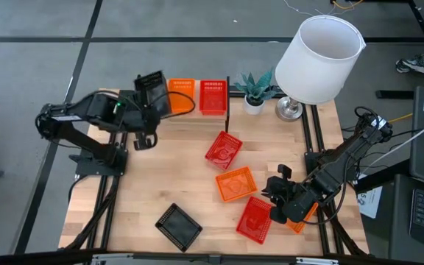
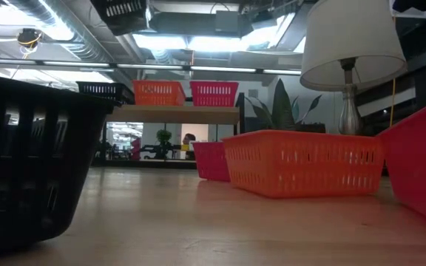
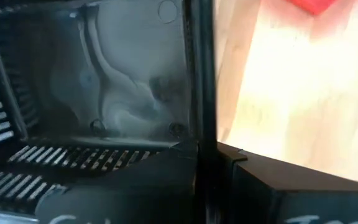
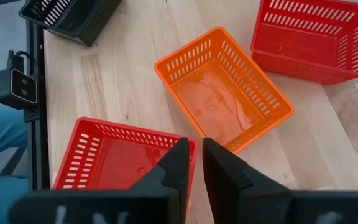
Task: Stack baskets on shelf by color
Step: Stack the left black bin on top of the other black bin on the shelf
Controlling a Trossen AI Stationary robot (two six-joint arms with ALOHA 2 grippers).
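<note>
Three baskets (image 1: 196,94) on shelf (image 1: 197,118), left gripper (image 1: 150,90) clamping black basket (image 1: 149,81) above, right gripper (image 4: 192,163) narrow, empty, five left.

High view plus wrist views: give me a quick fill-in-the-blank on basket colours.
1. The left gripper, up by the shelf, is shut on a basket coloured ___.
2. On the shelf, the basket nearest the plant is ___.
3. On the tabletop, past the right gripper, the basket between two red ones is ___.

Missing words: black; red; orange.
</note>
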